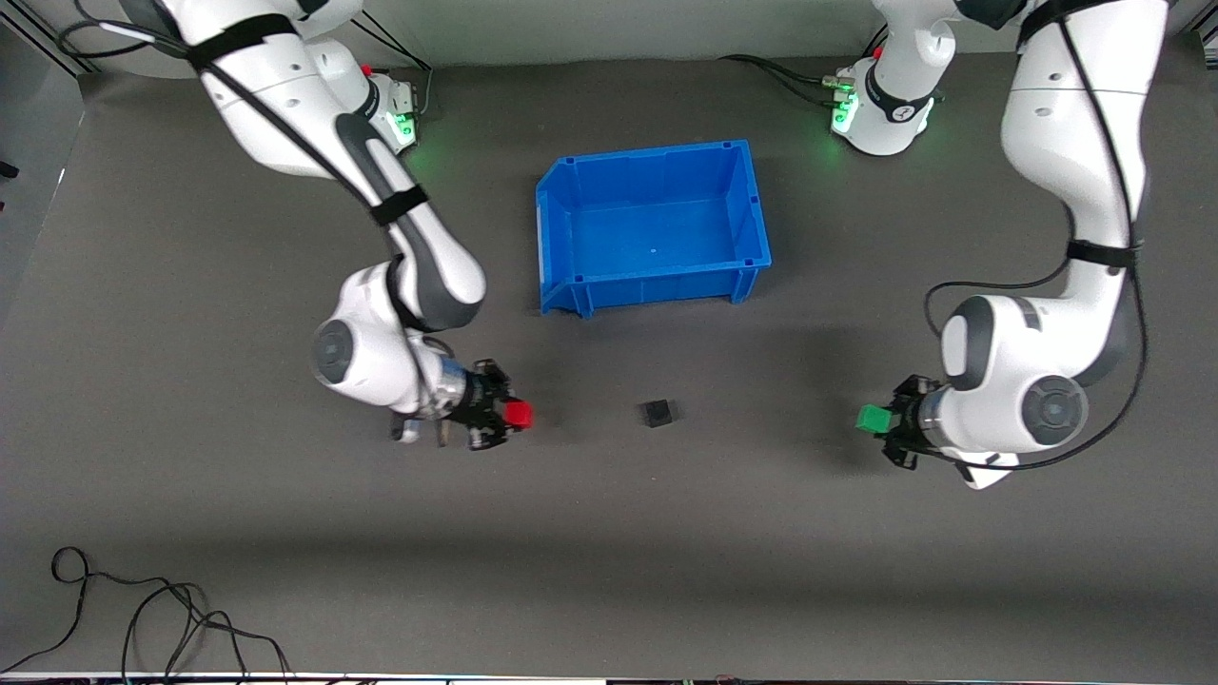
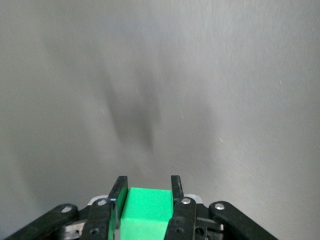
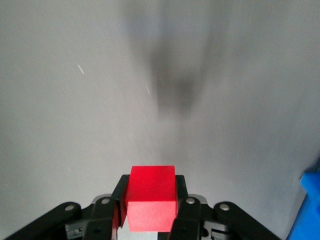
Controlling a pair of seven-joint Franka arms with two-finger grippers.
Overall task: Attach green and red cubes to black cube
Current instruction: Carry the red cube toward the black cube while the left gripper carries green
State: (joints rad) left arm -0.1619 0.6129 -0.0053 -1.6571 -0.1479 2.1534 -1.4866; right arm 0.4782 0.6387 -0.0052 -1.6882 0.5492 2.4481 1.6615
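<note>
The black cube (image 1: 657, 413) sits on the dark table, nearer the front camera than the blue bin. My right gripper (image 1: 514, 416) is shut on the red cube (image 1: 518, 415), held toward the right arm's end of the table, apart from the black cube. The red cube also shows between the fingers in the right wrist view (image 3: 151, 197). My left gripper (image 1: 877, 420) is shut on the green cube (image 1: 872, 419), held toward the left arm's end of the table, farther from the black cube. The green cube shows between the fingers in the left wrist view (image 2: 146, 210).
An empty blue bin (image 1: 571, 195) stands mid-table, farther from the front camera than the black cube; its corner shows in the right wrist view (image 3: 310, 210). Loose black cables (image 1: 143, 618) lie near the front edge at the right arm's end.
</note>
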